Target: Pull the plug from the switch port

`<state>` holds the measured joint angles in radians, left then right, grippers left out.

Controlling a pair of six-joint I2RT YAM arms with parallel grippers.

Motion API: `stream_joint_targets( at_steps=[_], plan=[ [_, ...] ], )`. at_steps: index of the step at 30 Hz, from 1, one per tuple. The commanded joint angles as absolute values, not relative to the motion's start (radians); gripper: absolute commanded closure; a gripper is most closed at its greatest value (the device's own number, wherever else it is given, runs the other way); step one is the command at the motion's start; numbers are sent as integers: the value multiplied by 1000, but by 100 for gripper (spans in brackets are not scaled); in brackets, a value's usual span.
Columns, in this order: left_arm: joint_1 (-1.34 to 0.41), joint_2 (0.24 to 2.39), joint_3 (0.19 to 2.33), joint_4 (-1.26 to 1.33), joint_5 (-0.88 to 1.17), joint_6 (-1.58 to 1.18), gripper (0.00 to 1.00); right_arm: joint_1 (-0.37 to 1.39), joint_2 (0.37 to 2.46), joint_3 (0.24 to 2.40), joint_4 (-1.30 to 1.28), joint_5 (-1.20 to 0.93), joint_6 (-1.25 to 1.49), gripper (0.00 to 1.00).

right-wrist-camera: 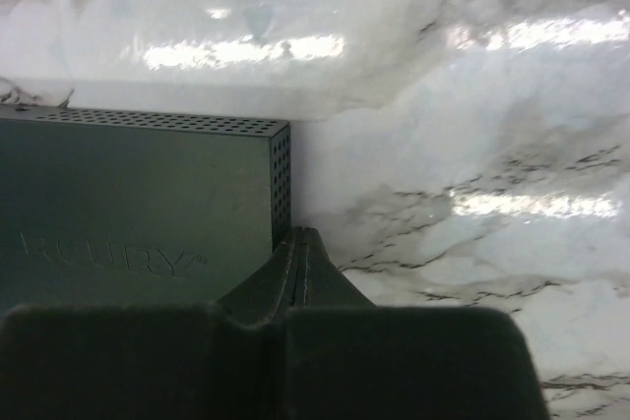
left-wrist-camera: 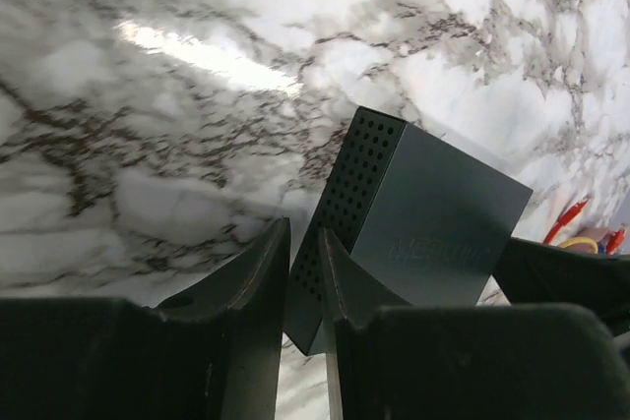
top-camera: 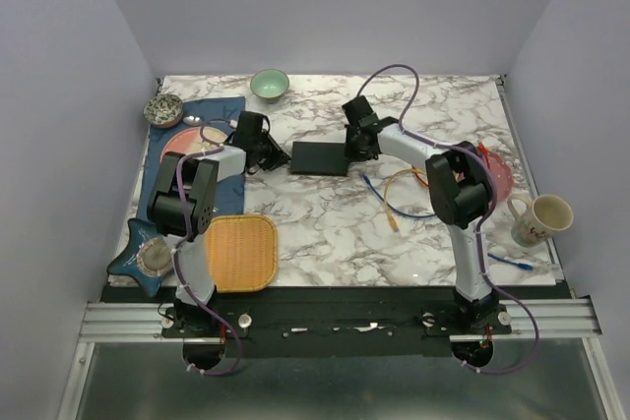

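Note:
The flat black switch box lies mid-table. It also shows in the left wrist view and the right wrist view. Its row of ports and any plug in them are hidden in every view. A blue cable ends close to the box's near right corner; I cannot tell whether it is plugged in. My left gripper is at the box's left end, its jaws nearly together over the perforated corner, holding nothing visible. My right gripper is shut, its tips at the box's right end.
An orange cable loops right of the box. A green bowl stands at the back. A patterned bowl and pink plate are at the left. An orange woven mat lies front left. A mug stands right.

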<state>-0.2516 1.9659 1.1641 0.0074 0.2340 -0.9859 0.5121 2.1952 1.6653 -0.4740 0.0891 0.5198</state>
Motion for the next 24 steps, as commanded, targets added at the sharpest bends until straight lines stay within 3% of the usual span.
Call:
stream_joint_targets(
  at_steps=[1,17,24],
  plan=[
    [-304,1869,1065,2,316,-982,69,672,2174,1545,-405,-118,592,99],
    [-439,1643,764,-38,365,-925,69,723,1855,1008,-299,-94,701,99],
    [-448,1583,733,-60,278,-930,73,719,1867,1026,-298,-51,692,99]
  ],
)
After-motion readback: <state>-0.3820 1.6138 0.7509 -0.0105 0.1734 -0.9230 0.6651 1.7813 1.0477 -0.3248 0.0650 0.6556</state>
